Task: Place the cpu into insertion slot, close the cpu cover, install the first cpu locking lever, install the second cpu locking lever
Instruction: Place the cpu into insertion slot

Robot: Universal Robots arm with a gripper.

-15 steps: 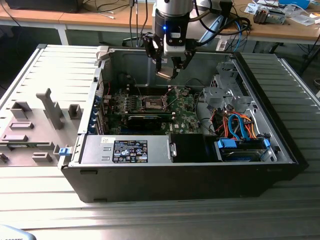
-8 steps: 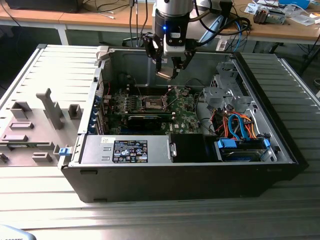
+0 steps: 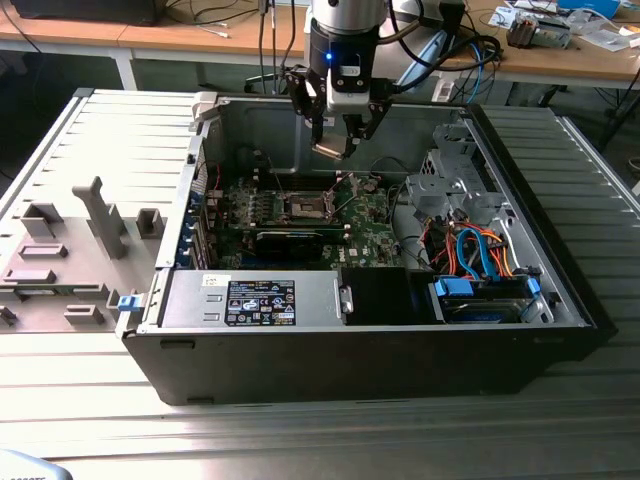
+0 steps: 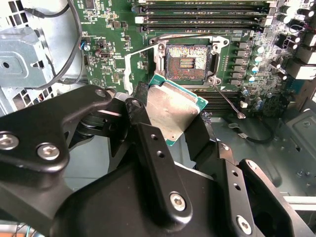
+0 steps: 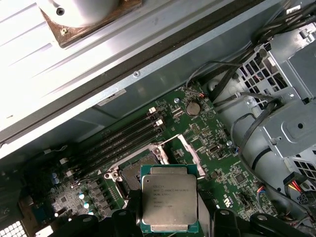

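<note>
My gripper [image 3: 335, 138] hangs inside the open computer case, above the green motherboard [image 3: 372, 228], and is shut on the cpu [image 3: 330, 151]. In both wrist views the cpu [image 4: 173, 111] [image 5: 169, 197] is a silver-topped square chip clamped by its edges between black fingers [image 4: 140, 118], held tilted in the air. Beneath and a little ahead of it lies the insertion slot [image 4: 187, 59] [image 5: 134, 174] [image 3: 305, 207], uncovered, with its dark contact field exposed. The cpu cover [image 5: 190, 154] [image 4: 128, 71] stands swung up beside the slot. A thin wire locking lever [image 4: 228, 102] sticks out, unlatched.
Memory slots [image 4: 202, 15] run next to the socket. A grey drive cage [image 3: 450, 190] and orange and blue cables [image 3: 480, 250] fill the exterior view's right of the case; a power supply [image 3: 250, 300] sits at the front. A grey fixture plate [image 3: 70, 250] lies outside.
</note>
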